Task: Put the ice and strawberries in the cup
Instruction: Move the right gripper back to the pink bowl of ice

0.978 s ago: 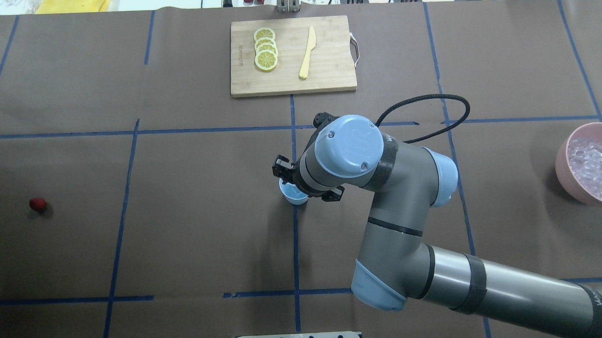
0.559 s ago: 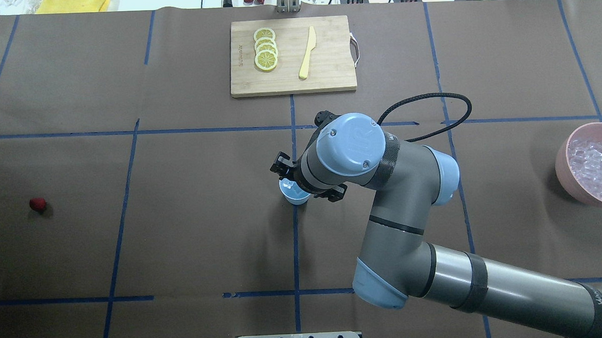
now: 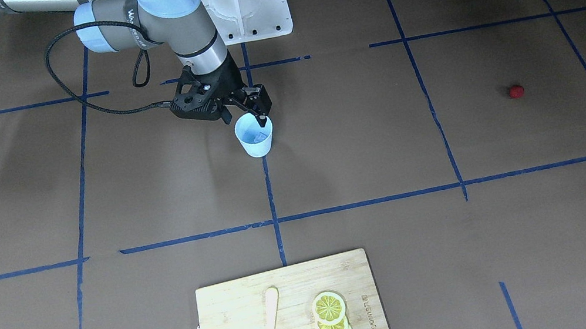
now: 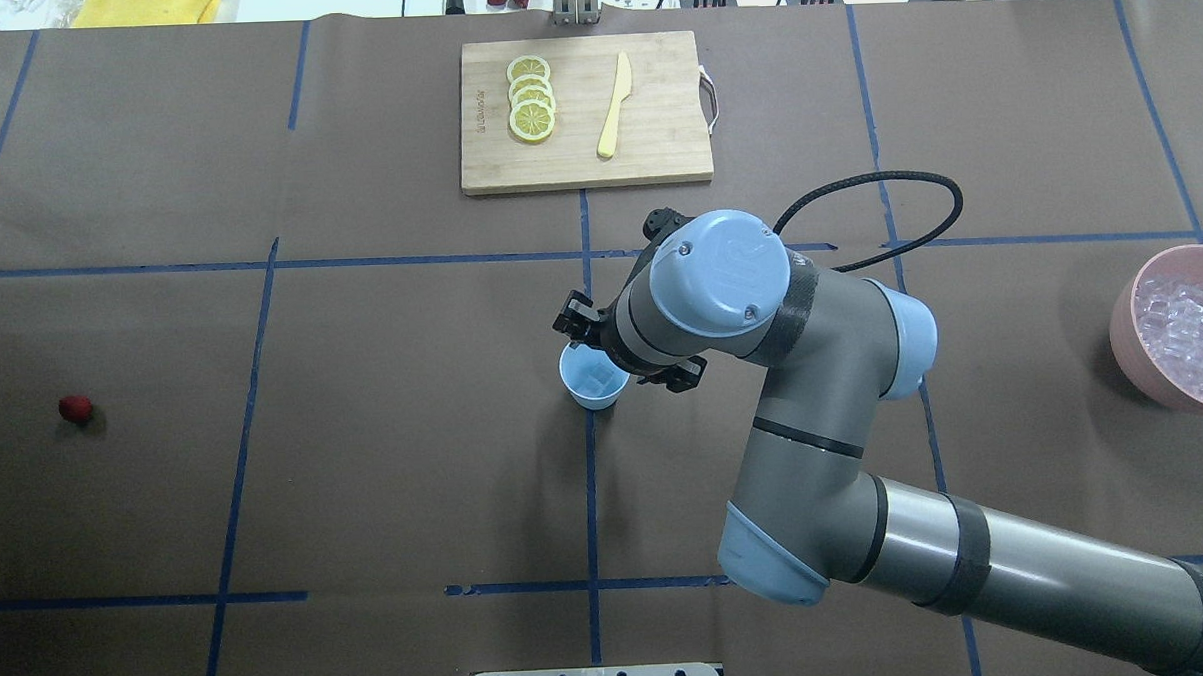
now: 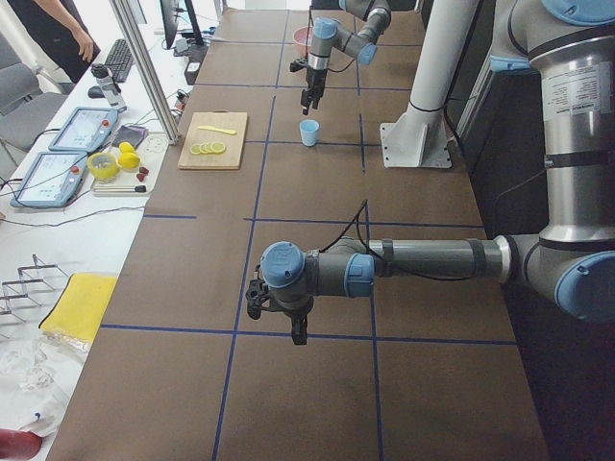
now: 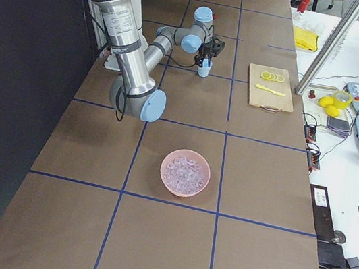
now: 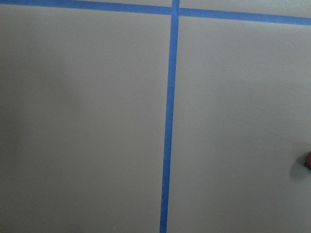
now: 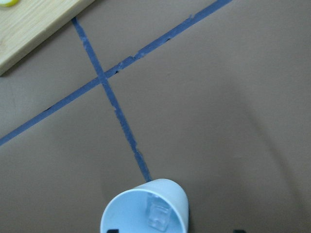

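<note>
we are holding the right pincer [image 3: 246, 117] wide over the cup [image 4: 593, 376], with one ice [image 8: 158, 216] cube lying inside. seen from overhead, the strawberry [image 4: 76, 407] is sitting on the surface [image 4: 366, 466] far out at the cup's nine o'clock. the left pincer [image 5: 290, 327] we cannot tell. leaving low, a finger could be clipping the rim and tipping the cup; the strawberry could be rolling from a pinch.
</note>
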Controlling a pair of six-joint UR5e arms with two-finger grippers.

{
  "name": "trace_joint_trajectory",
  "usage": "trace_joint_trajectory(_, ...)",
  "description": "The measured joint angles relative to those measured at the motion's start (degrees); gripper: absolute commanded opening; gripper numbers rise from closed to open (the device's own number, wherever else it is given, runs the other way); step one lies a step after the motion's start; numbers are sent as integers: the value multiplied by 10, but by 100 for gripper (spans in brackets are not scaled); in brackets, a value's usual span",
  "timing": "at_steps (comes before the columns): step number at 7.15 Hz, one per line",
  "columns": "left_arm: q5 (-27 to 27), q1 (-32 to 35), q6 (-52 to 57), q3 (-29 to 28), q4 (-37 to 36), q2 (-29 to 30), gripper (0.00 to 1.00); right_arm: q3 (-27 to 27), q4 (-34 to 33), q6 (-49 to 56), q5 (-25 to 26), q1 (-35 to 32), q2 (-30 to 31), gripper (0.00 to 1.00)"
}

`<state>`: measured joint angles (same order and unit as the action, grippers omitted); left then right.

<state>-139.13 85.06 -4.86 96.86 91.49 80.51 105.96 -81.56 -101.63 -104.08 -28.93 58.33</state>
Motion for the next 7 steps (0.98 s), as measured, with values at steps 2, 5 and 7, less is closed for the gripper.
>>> trace_joint_trajectory(2, 0, -1, 0, -1, 0, 0, 100, 91, -7, 16, -15, -30, 114, 71)
trace_joint_trajectory(5, 0, -1, 0, -1, 0, 0, 100, 147, 16, 157, -104, -143, 286, 85)
trace_joint_trajectory(7, 0, -1, -1, -1, 0, 0, 100, 128, 123, 249, -137, -213, 415, 93)
